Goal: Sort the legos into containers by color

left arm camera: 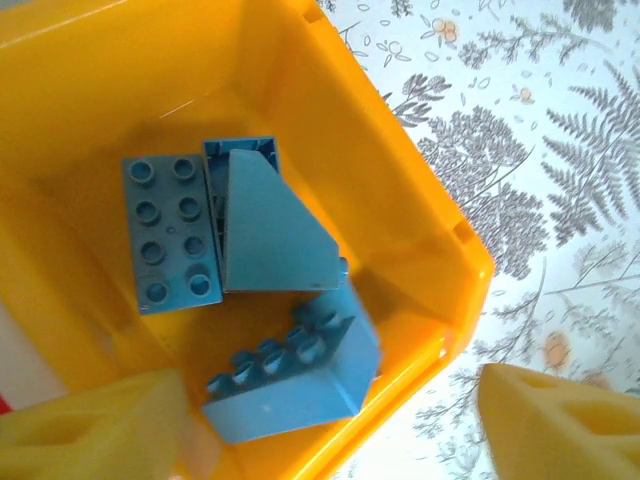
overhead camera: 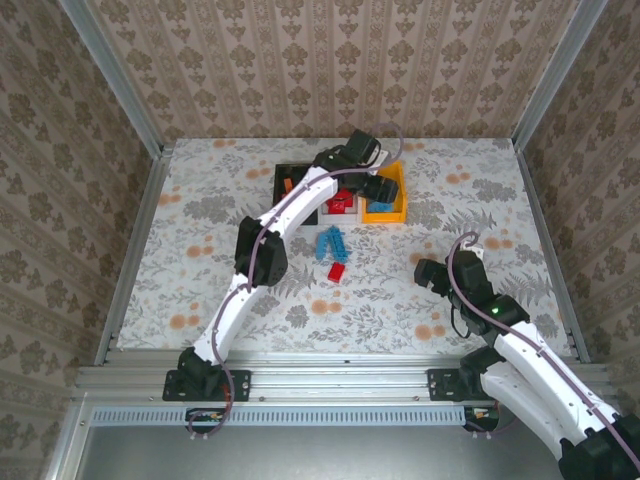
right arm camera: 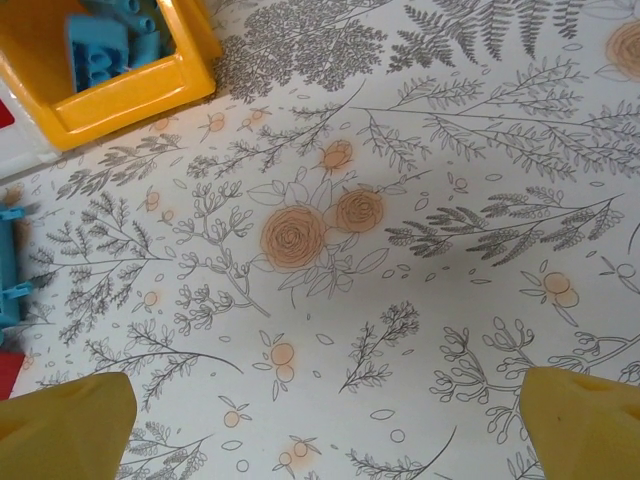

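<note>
Beige cloth with grey ferns and orange blooms covers the table [overhead camera: 200, 260]. The left arm [overhead camera: 262, 250] stretches from its base at 7 o'clock up toward 12 o'clock. The right arm [overhead camera: 520, 350] stays low, around 4 o'clock.

Three bins stand side by side at 12 o'clock. The black bin [overhead camera: 282, 175] is on the left, the white bin [overhead camera: 340, 216] in the middle and the yellow bin [overhead camera: 402, 195] on the right. The left gripper [left arm camera: 325, 400] hangs over the yellow bin with its fingers [left arm camera: 90, 430] spread wide and nothing between them. The right gripper [overhead camera: 428, 272] hovers over bare cloth at 4 o'clock, well apart from the bins. Its fingers [right arm camera: 585, 415] are also wide apart and empty.

Inside the yellow bin lie four light blue legos. A sloped brick [left arm camera: 265, 225] sits in the middle. A flat eight-stud brick [left arm camera: 170, 235] touches it at 9 o'clock. A third brick [left arm camera: 290, 375] lies tilted at 6 o'clock, against the near wall.

Red legos [overhead camera: 340, 198] sit in the white bin, and an orange lego [overhead camera: 288, 185] shows in the black bin. Near the table's centre, a cluster of loose blue legos [overhead camera: 330, 243] rests on the cloth. One red lego [overhead camera: 337, 270] lies just beside it at 6 o'clock.
</note>
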You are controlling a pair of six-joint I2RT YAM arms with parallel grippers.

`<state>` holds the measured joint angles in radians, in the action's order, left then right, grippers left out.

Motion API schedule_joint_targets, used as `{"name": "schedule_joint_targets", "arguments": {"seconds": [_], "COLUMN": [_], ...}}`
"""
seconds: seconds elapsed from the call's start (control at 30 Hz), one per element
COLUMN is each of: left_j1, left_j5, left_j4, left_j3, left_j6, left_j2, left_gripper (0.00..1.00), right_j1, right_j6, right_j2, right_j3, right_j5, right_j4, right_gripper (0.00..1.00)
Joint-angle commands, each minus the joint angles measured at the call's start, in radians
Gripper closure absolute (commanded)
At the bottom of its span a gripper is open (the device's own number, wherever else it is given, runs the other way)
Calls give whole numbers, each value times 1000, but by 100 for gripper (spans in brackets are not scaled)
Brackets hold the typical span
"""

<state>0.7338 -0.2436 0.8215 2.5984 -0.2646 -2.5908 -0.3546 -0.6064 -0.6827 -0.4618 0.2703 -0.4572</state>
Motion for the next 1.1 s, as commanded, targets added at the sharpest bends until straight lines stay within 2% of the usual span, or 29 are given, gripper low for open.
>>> {"name": "schedule_joint_targets", "arguments": {"seconds": [0.0, 0.13, 0.37, 0.47, 0.53, 0.6, 0.7, 0.83, 1.07], "left_j1": [6, 14, 5, -8, -25, -50, -72, -73, -79], "left_j5": [-13, 27, 157, 223, 234, 231, 194, 137, 111], "left_j4": [-8, -17, -299, -320, -343, -363, -384, -403, -434], "left_j3": [-21, -172, -916, -1118, -1213, -1284, -1324, -1306, -1315], "left_j6": [-12, -17, -59, -79, -102, -126, -129, -110, -115], "left_j2": [62, 203, 678, 780, 818, 838, 821, 763, 700], "left_gripper": [18, 19, 19, 23, 30, 38, 43, 44, 46], "right_j1": [6, 5, -22, -49, -68, -89, -120, -151, -179], "right_j6": [-3, -11, -34, -33, -37, -36, -32, -31, -35], "right_j2": [6, 8, -76, -133, -163, -196, -235, -262, -264], "right_j3": [2, 9, 13, 1, -4, -16, -43, -69, -81], "right_j5": [-44, -75, -140, -141, -141, -139, -129, -107, -77], "right_j4": [-18, -2, 110, 150, 175, 189, 191, 184, 159], "right_gripper": [0, 0, 2, 3, 5, 7, 8, 8, 8]}}
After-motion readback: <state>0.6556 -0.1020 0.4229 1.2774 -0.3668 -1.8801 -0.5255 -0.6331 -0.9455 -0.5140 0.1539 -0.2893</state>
